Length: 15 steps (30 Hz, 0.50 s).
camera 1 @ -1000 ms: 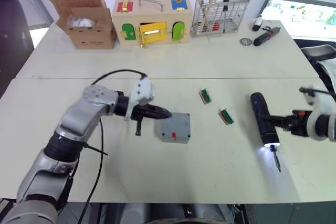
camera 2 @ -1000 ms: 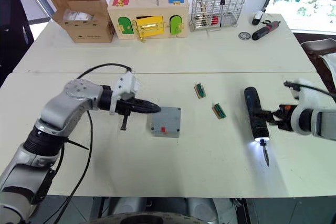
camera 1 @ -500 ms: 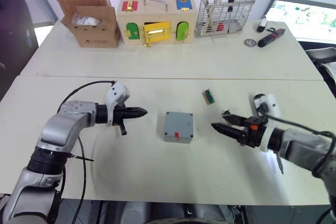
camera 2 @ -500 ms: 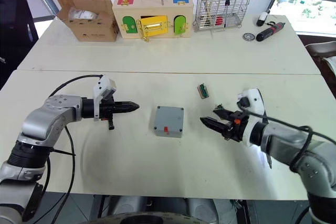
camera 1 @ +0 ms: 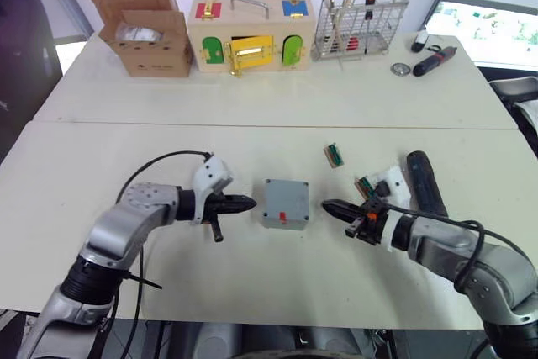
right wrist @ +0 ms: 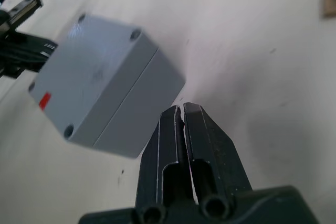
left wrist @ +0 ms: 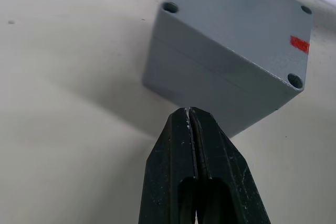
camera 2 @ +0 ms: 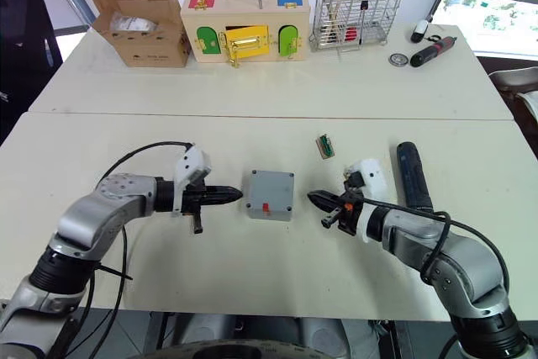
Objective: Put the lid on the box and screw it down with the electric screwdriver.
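Note:
The grey box [camera 1: 284, 203] stands mid-table with the lid [left wrist: 236, 24] sitting on top of it; a seam runs round its wall, and the top shows corner screw holes and a red mark. My left gripper [camera 1: 244, 203] is shut and empty, its tip just short of the box's left wall [left wrist: 199, 93]. From the other side my right gripper [camera 1: 329, 206] points at the box's right wall, shut and empty, a small gap away. The electric screwdriver [camera 1: 419, 181] lies loose on the table behind my right forearm.
Two small green-and-tan parts [camera 1: 334, 155] [camera 1: 365, 187] lie right of the box. Along the back stand a cardboard box [camera 1: 139, 27], a wooden latch box [camera 1: 250, 35] and a wire basket [camera 1: 357, 14]. A dark tool [camera 1: 433, 60] and a round disc [camera 1: 397, 68] lie back right.
My right gripper let go of the electric screwdriver, swung left to the box and shut. My left gripper drew back from the box, then returned to its left wall.

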Each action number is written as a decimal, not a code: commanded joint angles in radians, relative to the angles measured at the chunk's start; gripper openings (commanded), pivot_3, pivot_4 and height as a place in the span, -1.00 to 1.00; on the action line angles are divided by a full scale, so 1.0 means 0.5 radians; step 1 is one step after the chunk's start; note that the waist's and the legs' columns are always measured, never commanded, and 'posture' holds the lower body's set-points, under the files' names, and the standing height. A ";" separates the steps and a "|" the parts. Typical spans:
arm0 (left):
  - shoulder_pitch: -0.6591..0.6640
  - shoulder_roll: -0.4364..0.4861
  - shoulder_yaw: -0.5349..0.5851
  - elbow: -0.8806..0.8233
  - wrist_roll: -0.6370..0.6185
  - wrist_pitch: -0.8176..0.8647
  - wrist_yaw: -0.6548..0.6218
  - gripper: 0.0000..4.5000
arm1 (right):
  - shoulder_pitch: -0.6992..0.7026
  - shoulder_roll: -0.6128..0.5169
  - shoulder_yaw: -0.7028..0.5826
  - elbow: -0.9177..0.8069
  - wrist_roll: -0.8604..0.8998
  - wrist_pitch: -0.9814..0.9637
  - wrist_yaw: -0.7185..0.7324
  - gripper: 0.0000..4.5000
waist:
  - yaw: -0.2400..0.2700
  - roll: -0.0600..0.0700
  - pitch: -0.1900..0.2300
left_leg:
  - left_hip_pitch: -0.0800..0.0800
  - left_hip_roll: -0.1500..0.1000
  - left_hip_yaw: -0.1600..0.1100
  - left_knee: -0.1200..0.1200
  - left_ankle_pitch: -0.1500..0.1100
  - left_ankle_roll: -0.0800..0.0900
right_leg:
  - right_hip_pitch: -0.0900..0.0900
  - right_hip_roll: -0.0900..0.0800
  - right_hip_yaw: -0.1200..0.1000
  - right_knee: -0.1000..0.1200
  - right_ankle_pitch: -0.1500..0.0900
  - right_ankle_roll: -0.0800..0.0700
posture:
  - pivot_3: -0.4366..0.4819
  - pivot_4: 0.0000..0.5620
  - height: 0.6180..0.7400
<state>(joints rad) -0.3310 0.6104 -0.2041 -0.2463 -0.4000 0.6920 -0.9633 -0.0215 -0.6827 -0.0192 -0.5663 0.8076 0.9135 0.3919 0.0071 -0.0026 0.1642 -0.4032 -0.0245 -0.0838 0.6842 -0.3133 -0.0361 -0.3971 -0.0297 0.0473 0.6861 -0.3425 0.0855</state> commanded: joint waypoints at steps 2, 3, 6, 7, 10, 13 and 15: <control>-0.071 -0.045 -0.054 -0.010 0.041 -0.066 0.012 -1.00 | -0.003 0.007 0.062 -0.116 -0.004 0.045 0.038 -0.97 | 0.003 0.000 0.000 | 0.000 0.000 0.000 0.000 0.000 0.000 | 0.000 0.000 0.000 0.000 0.000 0.000 | -0.05 -0.47 1.00; -0.084 -0.054 -0.068 0.012 0.061 -0.089 0.011 -1.00 | 0.003 0.012 0.070 -0.132 0.003 0.056 0.039 -0.97 | 0.004 0.000 0.000 | 0.000 0.000 0.000 0.000 0.000 0.000 | 0.000 0.000 0.000 0.000 0.000 0.000 | -0.05 -0.47 1.00; -0.127 -0.077 -0.096 0.088 0.105 -0.143 -0.003 -1.00 | 0.004 0.048 0.076 -0.160 0.029 0.097 0.014 -0.97 | 0.005 0.000 0.000 | 0.000 0.000 0.000 0.000 0.000 0.000 | 0.000 0.000 0.000 0.000 0.000 0.000 | -0.05 -0.47 1.00; -0.152 -0.083 -0.117 0.127 0.129 -0.180 -0.016 -1.00 | 0.006 0.057 0.083 -0.174 0.040 0.114 0.012 -0.97 | 0.005 0.000 0.000 | 0.000 0.000 0.000 0.000 0.000 0.000 | 0.000 0.000 0.000 0.000 0.000 0.000 | -0.05 -0.47 1.00; -0.227 -0.113 -0.179 0.247 0.204 -0.289 -0.051 -1.00 | 0.017 0.082 0.086 -0.220 0.086 0.165 0.015 -0.97 | 0.009 0.000 0.000 | 0.000 0.000 0.000 0.001 0.000 0.000 | 0.000 0.000 0.000 0.001 0.000 0.000 | -0.05 -0.47 1.00; -0.289 -0.155 -0.207 0.361 0.259 -0.382 -0.075 -1.00 | 0.030 0.102 0.081 -0.263 0.113 0.212 0.006 -0.97 | 0.007 0.000 0.000 | 0.000 -0.001 0.000 0.001 0.000 0.000 | 0.000 0.000 -0.001 0.001 0.000 0.000 | -0.05 -0.47 1.00; -0.322 -0.184 -0.210 0.415 0.280 -0.418 -0.082 -1.00 | 0.037 0.106 0.082 -0.284 0.127 0.234 0.003 -0.97 | 0.005 0.000 0.000 | 0.000 -0.001 0.000 0.001 0.000 0.000 | 0.000 0.000 -0.001 0.001 0.000 0.000 | -0.05 -0.47 1.00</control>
<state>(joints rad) -0.4775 0.5262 -0.3032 -0.0356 -0.2661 0.5153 -0.9925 -0.0043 -0.6379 0.0281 -0.6582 0.8466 1.0293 0.3933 0.0093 -0.0028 0.1641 -0.4031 -0.0249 -0.0837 0.6847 -0.3132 -0.0363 -0.3971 -0.0295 0.0470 0.6865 -0.3425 0.0855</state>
